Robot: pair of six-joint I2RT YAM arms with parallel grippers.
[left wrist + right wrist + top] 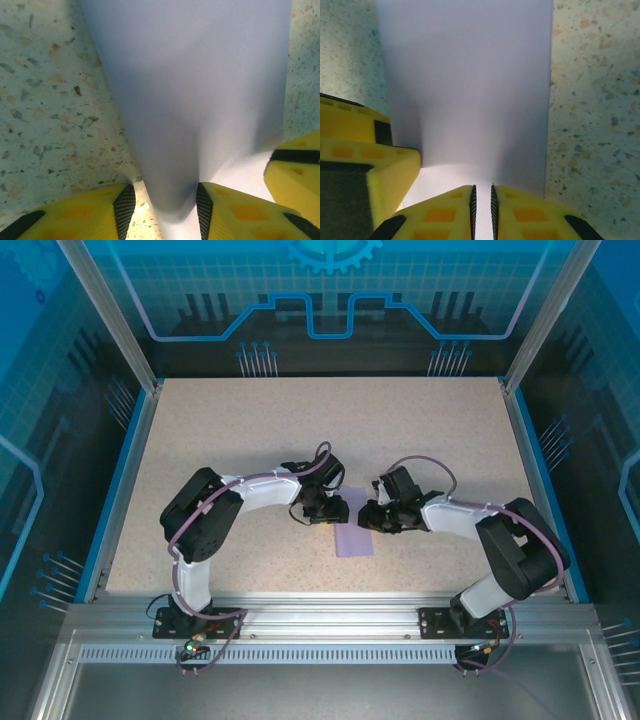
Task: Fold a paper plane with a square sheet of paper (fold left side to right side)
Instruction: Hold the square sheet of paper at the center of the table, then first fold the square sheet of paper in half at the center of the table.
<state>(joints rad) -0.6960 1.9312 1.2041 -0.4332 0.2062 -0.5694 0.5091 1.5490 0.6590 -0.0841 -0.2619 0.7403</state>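
Observation:
The square sheet of paper (354, 540) is lavender and lies on the speckled table between my two grippers, looking like a narrow upright strip from above. My left gripper (328, 510) is at its left edge. In the left wrist view a raised, curved hump of the paper (200, 75) runs down between the jaws of the left gripper (165, 200), with bare table showing beside the left pad. My right gripper (372, 518) is at the upper right edge. In the right wrist view its jaws (482, 200) stand almost together over the paper (470, 75), a thin slit left between the pads.
The other arm's yellow finger (370, 155) sits close at the left of the right wrist view, and likewise a yellow finger (295, 170) at the right of the left wrist view. Blue-edged walls (120, 480) ring the table (250, 430).

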